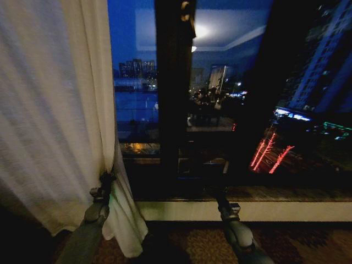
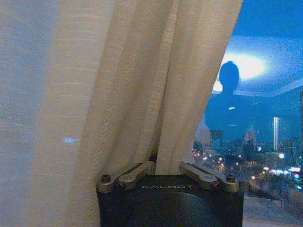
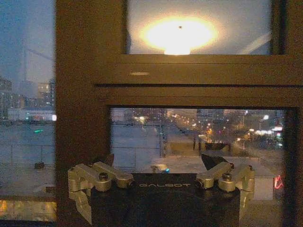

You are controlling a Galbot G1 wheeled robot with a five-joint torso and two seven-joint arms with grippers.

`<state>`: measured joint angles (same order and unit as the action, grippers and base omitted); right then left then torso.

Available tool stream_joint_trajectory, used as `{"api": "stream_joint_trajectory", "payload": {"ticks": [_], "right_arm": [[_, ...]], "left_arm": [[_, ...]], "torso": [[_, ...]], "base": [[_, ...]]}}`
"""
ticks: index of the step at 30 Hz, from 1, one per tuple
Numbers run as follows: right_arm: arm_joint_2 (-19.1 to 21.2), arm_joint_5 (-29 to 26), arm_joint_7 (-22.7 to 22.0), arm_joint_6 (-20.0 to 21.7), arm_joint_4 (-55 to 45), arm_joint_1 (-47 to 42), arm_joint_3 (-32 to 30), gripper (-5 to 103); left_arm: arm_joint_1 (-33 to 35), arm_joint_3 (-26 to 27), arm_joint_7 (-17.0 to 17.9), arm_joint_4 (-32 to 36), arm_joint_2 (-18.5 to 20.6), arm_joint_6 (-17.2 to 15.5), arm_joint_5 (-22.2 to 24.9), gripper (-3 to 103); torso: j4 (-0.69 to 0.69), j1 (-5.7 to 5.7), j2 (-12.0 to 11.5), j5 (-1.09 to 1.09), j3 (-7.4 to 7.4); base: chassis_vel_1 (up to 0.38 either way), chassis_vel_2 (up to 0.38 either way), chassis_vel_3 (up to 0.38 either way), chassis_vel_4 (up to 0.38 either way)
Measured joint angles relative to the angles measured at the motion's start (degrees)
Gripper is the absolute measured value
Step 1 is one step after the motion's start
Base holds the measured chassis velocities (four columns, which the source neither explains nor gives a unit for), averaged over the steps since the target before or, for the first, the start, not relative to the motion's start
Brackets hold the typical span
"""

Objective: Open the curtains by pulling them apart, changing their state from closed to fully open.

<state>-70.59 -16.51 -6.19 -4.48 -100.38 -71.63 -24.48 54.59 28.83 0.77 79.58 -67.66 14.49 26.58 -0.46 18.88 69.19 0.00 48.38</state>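
sheer cream curtain (image 1: 55, 110) bunched at far left, left tool (image 1: 104, 181) pinching its inner edge low down, right tool (image 1: 221, 202) raised before the dark window frame (image 1: 173, 93), patterned carpet (image 1: 187, 242) below

Left arm extends forward at the head view's 7 o'clock; the left gripper (image 1: 105, 180) is clamped, fingers (image 2: 152, 161) closed on fabric. Right arm extends forward at 5 o'clock; the right gripper (image 1: 215, 193) has its fingers (image 3: 105, 159) spread apart, holding nothing.
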Motion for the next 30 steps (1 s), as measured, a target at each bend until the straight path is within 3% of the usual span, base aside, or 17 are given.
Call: {"api": "stream_joint_trajectory", "payload": {"ticks": [24,30], "right_arm": [[0.00,0.00,0.00,0.00,0.00,0.00,0.00,100],[-0.02,0.00,0.02,0.00,-0.01,0.00,0.02,100]], "left_arm": [[0.23,0.35,-0.18,0.24,0.87,0.48,0.54,0],[0.56,0.40,-0.16,0.91,0.64,0.51,0.53,0]], "torso": [[0.01,0.00,-0.01,-0.01,0.00],[0.04,0.01,-0.01,-0.04,0.00]], "base": [[0.353,0.359,-0.346,-0.350],[0.207,0.220,-0.214,-0.210]]}}
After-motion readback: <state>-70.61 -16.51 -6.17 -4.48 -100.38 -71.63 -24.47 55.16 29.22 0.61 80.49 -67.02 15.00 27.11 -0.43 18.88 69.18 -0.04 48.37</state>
